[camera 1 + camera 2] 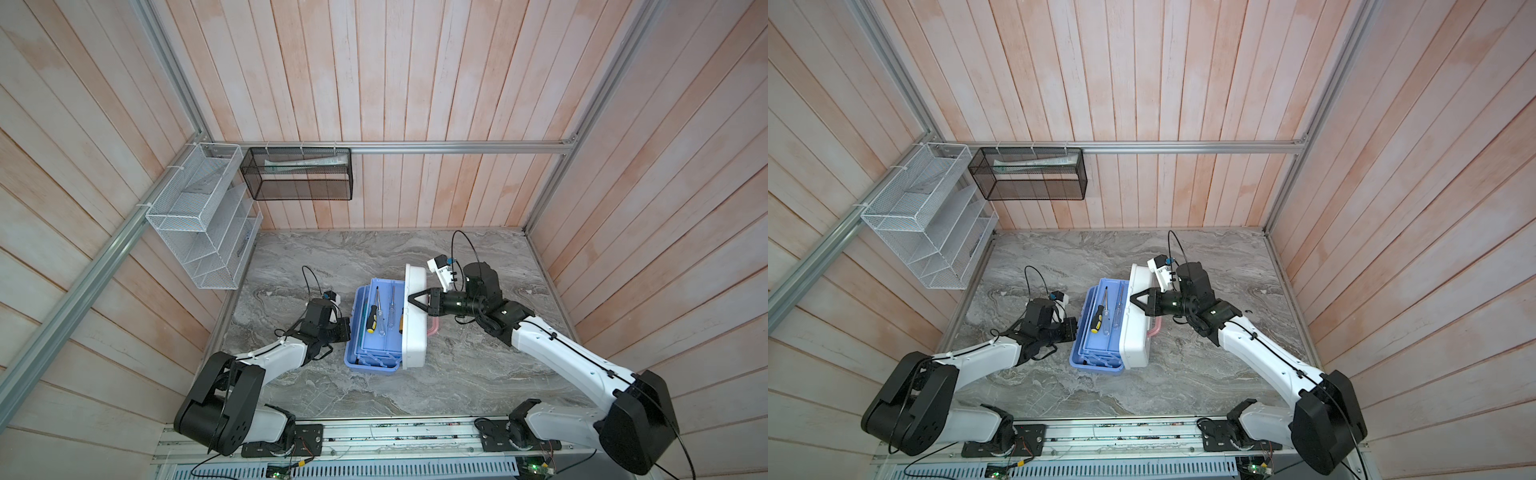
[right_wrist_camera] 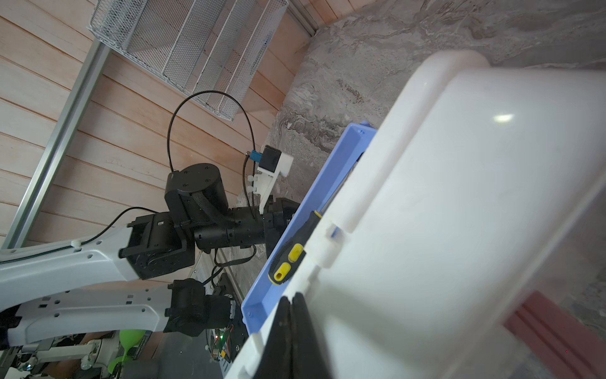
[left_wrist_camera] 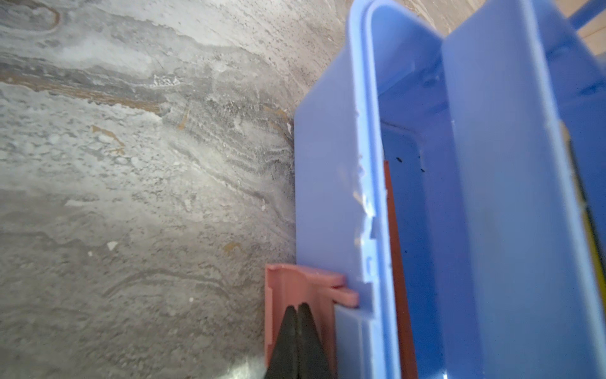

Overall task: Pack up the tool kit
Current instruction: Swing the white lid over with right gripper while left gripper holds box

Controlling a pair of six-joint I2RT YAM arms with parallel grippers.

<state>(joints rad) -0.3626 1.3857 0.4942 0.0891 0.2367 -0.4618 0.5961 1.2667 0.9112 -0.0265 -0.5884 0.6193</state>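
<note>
Now closing — your right gripper [image 1: 409,297], fingers together, pushes the upright white plastic lid [image 1: 415,336]; tip it down. Left gripper [image 3: 297,308], likewise pinched, seemingly braces the light-blue base [image 1: 351,354].

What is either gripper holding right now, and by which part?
Nothing is held. The right gripper, shut, has its tips at the white lid; the left gripper, shut, rests at the pink latch.

A white wire basket [image 1: 199,216] is hung on the planked side wall [image 1: 83,174], well apart from the left gripper [image 3: 297,307], up and to its left. Beside it, a black mesh basket [image 1: 299,174] is fixed to a metal rail [image 1: 457,146]. A grey marbled table [image 1: 415,386] is spread beneath that gripper.
</note>
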